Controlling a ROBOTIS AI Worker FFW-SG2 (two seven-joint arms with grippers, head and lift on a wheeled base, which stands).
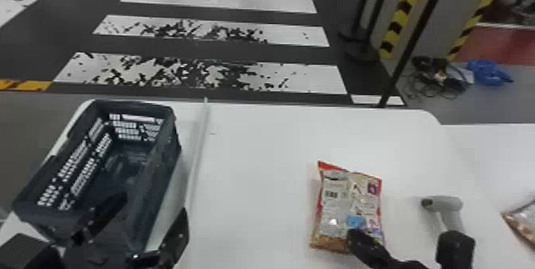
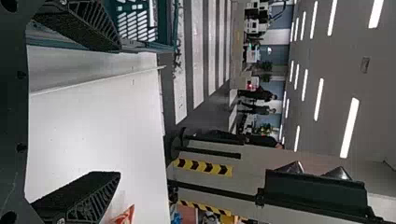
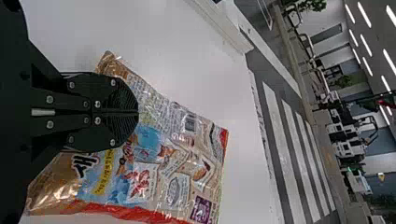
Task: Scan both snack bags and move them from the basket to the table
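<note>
White desk (image 1: pixel 258 149) by a striped floor. Snack bag (image 1: pixel 346 208) lies well in from desk's far edge; R gripper (image 1: pixel 352 237) closed, tips over bag's near end. Scanner (image 1: pixel 448 204) & 2nd bag (image 1: pixel 526 218) to its R. Basket (image 1: pixel 163 156) along desk's L edge, L gripper (image 1: pixel 147 212) open nr its near end.

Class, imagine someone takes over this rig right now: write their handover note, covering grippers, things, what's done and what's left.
Left gripper: open, one finger over the basket, the other outside its right side.
Right gripper: shut, over one bag; can't tell if it touches.
Things: that bag lies on the table between basket and scanner; what looks like the second bag is right of the scanner, partly in view.
Done: both bags appear out of the basket.
Left: confirm both scans, which can't be judged from here; then probably just back away.
</note>
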